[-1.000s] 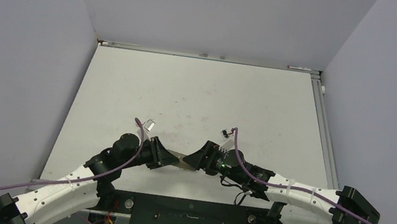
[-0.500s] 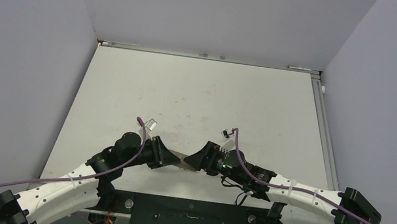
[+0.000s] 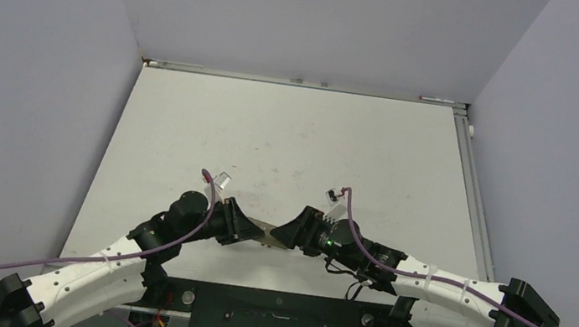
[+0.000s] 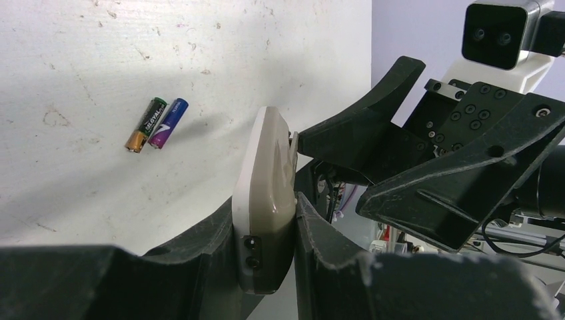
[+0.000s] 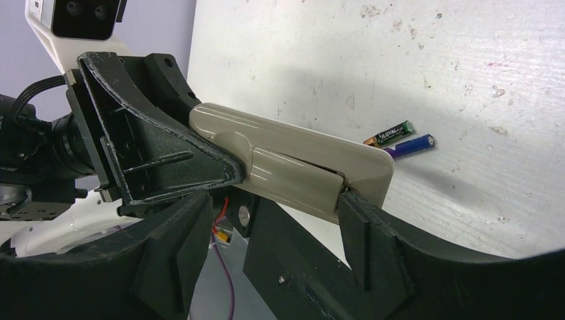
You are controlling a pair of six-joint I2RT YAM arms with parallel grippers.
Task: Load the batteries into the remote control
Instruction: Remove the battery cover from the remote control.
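My left gripper [image 4: 265, 215] is shut on one end of the remote control [image 4: 266, 180], a slim beige handset held edge-up above the table. The remote [image 5: 293, 157] stretches toward my right gripper [image 5: 266, 233], which is open. One of the right gripper's fingertips [image 5: 353, 220] touches the edge of the back cover panel [image 5: 293, 181], whose seam gapes slightly. The batteries lie side by side on the table beyond, one dark green with a gold end [image 5: 388, 137] and one purple [image 5: 413, 145]. From above, the remote [image 3: 263, 232] bridges both grippers and hides the batteries.
The white table [image 3: 289, 138] is scuffed, with grey walls on three sides. Its near edge and the black base plate [image 3: 274, 318] lie just below the grippers. The right gripper's black fingers [image 4: 413, 180] fill the right of the left wrist view.
Both wrists have crept very slightly to the right. The left hold on the remote and the right gripper's opening look the same.
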